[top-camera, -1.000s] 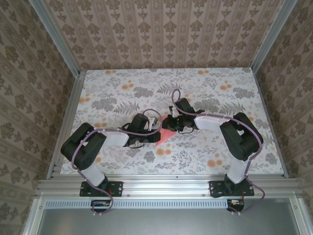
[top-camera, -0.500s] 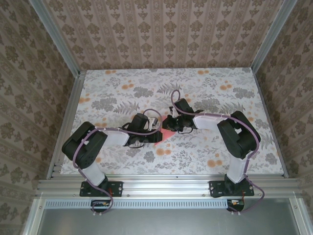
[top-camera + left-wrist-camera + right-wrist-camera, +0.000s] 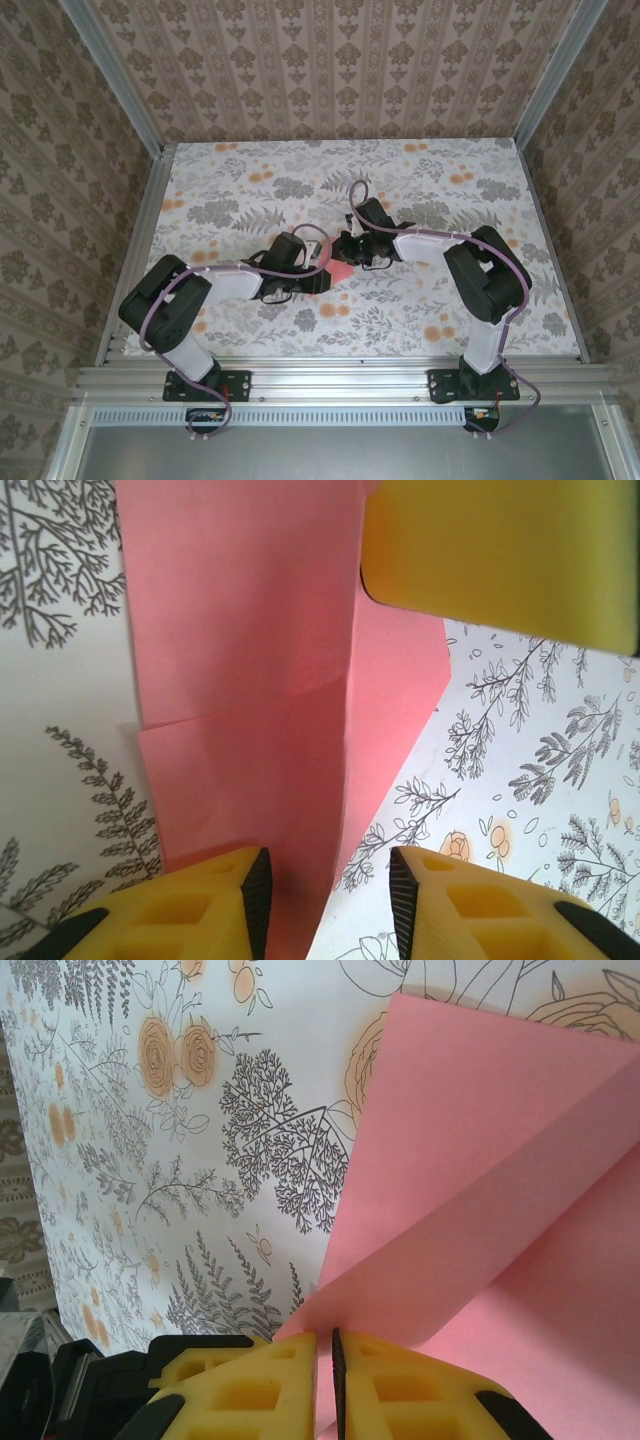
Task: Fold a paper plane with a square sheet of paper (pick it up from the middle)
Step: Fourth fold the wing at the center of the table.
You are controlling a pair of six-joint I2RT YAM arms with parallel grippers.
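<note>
My right pincer (image 3: 333,1380) is the anchor here. Its jaws are closed down to a hairline slit, and the edge of the folded pink sheet (image 3: 500,1210) runs straight into that slit, so I judge it has a firm nip on the paper. From there the sheet fans away in two sloping layers above the floral counter (image 3: 150,1160).

My left pincer (image 3: 328,900) sits just beside the right one, on its left. Its jaws stand partly apart and grip nothing. The paper's overlapping flaps pass between and under the yellow fingers (image 3: 200,910), lying close against one pad and clear of the other. One of the right pincer's fingers (image 3: 500,560) looms close at the far end of the flaps.

The step, as I read it, is a fresh hold with the left so that a crease can be set. To do it well I should leave the right grip quiet, with no pulling or twisting, since it alone carries the sheet. The left must take all the layers at once, not just the top flap. It should close squarely across the long crease that leads toward the right pincer, so the edges line up before I press.

I should close slowly, because thin paper buckles if one pad pushes it sideways. I must also stop short of the right pincer's finger, since the two are near enough to knock.
</note>
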